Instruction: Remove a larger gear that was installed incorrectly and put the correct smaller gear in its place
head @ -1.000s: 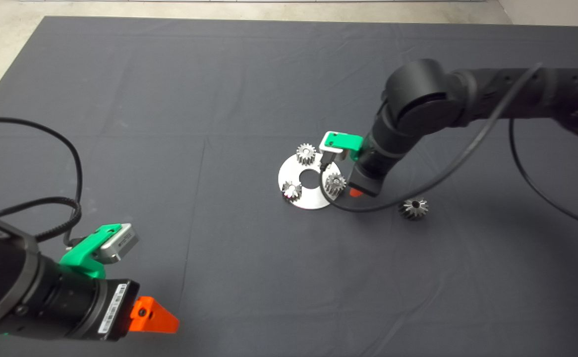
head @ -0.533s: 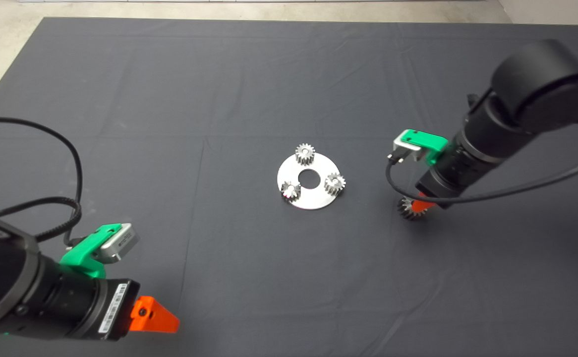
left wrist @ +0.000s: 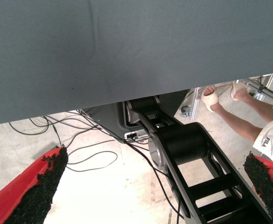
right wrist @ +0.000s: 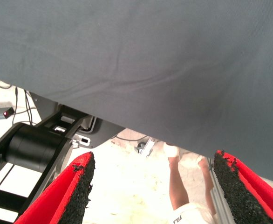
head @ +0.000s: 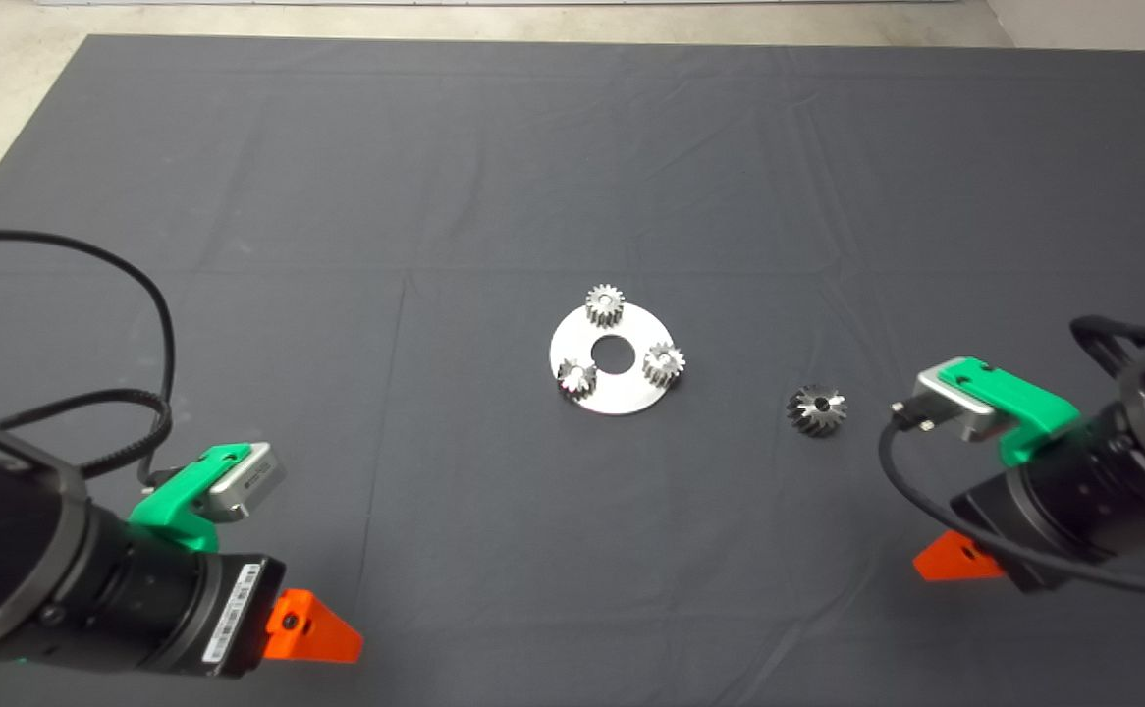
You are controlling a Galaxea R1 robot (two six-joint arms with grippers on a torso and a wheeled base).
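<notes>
Sitting loose on the dark mat (head: 494, 177): wide shiny slanted-tooth larger gear (head: 817, 409), at 3 o'clock of the round steel plate (head: 600, 391).
Small grey straight-toothed smaller gear (head: 664, 363) stands on the plate; left gripper (left wrist: 150, 186) and right gripper (right wrist: 153, 186) both spread, empty.

It looked like a robotics lab: a dark mat (head: 337, 196) covered the table, with bare concrete floor (left wrist: 104, 186), loose cables (left wrist: 87, 158) and aluminium framing (left wrist: 262, 86) beneath.

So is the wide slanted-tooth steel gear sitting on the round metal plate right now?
No: the wide slanted-tooth steel gear lies on the dark mat, apart from the round metal plate, which carries three small straight-toothed gears.
</notes>
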